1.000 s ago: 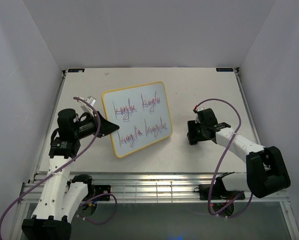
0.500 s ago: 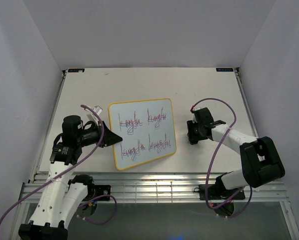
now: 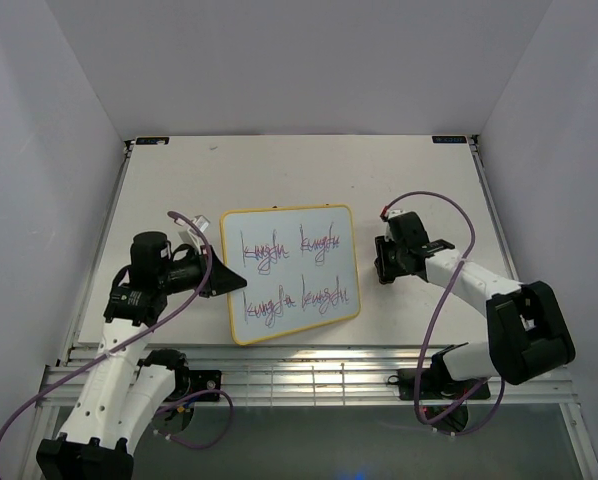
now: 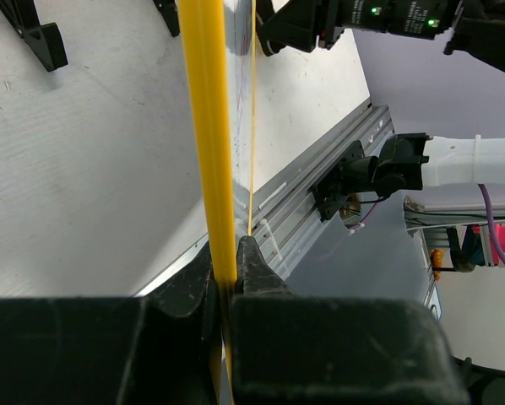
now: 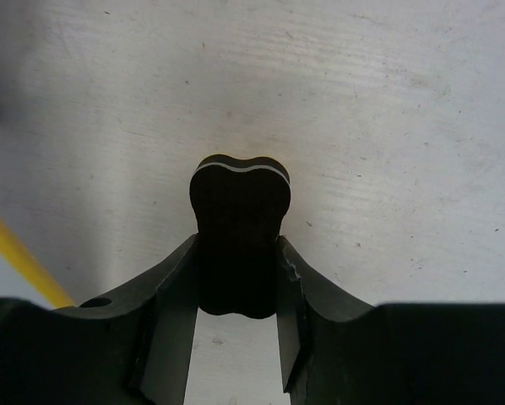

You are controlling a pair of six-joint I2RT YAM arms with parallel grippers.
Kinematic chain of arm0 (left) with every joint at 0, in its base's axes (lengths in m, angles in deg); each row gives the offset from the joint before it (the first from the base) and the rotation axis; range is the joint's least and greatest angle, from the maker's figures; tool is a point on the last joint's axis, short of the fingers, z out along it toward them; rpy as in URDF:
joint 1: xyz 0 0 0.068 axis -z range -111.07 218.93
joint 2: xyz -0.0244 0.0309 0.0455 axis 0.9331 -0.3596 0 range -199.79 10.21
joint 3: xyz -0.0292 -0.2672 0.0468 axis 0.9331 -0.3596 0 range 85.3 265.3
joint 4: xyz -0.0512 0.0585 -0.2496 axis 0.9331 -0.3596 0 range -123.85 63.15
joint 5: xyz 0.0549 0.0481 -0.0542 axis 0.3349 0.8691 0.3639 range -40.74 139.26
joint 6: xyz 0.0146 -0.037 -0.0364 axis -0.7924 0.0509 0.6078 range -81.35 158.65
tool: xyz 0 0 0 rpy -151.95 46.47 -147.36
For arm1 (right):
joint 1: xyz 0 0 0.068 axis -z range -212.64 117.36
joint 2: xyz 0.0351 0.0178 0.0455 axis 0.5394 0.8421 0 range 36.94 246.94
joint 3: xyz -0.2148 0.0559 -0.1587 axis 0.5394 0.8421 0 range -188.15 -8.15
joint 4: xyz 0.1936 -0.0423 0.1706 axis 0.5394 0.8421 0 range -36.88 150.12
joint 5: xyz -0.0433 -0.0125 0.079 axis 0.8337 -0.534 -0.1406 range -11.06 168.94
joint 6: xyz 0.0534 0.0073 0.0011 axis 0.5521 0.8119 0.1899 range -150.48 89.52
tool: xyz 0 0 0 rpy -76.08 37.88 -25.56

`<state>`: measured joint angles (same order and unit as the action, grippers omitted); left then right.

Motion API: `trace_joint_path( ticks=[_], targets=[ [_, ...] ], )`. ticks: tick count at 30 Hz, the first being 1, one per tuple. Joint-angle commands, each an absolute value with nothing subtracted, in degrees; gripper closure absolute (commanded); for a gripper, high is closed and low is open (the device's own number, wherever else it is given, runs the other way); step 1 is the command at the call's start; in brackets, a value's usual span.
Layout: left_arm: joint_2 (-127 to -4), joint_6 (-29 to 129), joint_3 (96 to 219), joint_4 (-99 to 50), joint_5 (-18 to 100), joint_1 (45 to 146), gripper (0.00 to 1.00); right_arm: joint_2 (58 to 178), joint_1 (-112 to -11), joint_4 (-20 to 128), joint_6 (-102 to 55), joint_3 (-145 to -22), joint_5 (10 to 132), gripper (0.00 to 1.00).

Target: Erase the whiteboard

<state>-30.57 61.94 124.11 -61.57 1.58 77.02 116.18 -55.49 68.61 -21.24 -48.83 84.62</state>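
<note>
On the table (image 3: 419, 180), left fingers (image 4: 257, 278) pinch the "kungfu"-scrawled whiteboard (image 3: 291, 276); right fingers (image 5: 172, 295) clamp an eraser (image 5: 240, 228).

The whiteboard (image 3: 291, 272) is seen to be glossy and smooth, edged by a yellow frame (image 4: 209, 126) of plastic look. The table (image 3: 419, 180) is finished matt white, faintly scuffed and speckled. The eraser block (image 5: 240, 245) is rendered in matt black, the rail (image 3: 309, 375) in ribbed bare metal.
</note>
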Motion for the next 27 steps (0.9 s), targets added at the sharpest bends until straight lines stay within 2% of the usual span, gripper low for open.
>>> trace_joint_path(
  ticks=[1,5,8,11,14,18,21,27],
  targets=[
    [-30.7,59.4,124.5,-58.5,2.2,77.5,1.0,110.8,-56.3,69.8,-21.3,-52.2,85.2,0.64],
    [-31.8,59.2,124.7,-58.2,2.4,77.5,1.0,105.3,-57.9,72.1,-20.6,-53.7,83.9,0.64],
    [-32.1,59.6,124.7,-56.7,2.2,77.5,1.0,100.8,-60.9,69.8,-19.6,-54.3,77.9,0.64],
    [-33.1,60.8,124.6,-54.7,1.0,77.4,1.0,97.6,-66.5,65.5,-17.6,-54.5,74.4,0.66],
    [-34.3,62.1,124.0,-51.8,-1.7,77.5,1.0,97.7,-75.5,59.3,-15.7,-55.7,78.6,0.66],
    [-34.2,62.1,122.7,-49.3,-2.5,77.5,1.0,104.4,-88.2,53.8,-14.5,-60.8,85.9,0.66],
    [-34.1,62.5,121.5,-47.7,-3.4,77.5,1.0,111.2,-94.0,51.9,-16.1,-68.2,89.8,0.66],
    [-33.6,62.6,120.7,-46.4,-5.0,78.0,1.0,122.7,-100.0,52.9,-19.4,-81.4,94.1,0.66]
  ],
)
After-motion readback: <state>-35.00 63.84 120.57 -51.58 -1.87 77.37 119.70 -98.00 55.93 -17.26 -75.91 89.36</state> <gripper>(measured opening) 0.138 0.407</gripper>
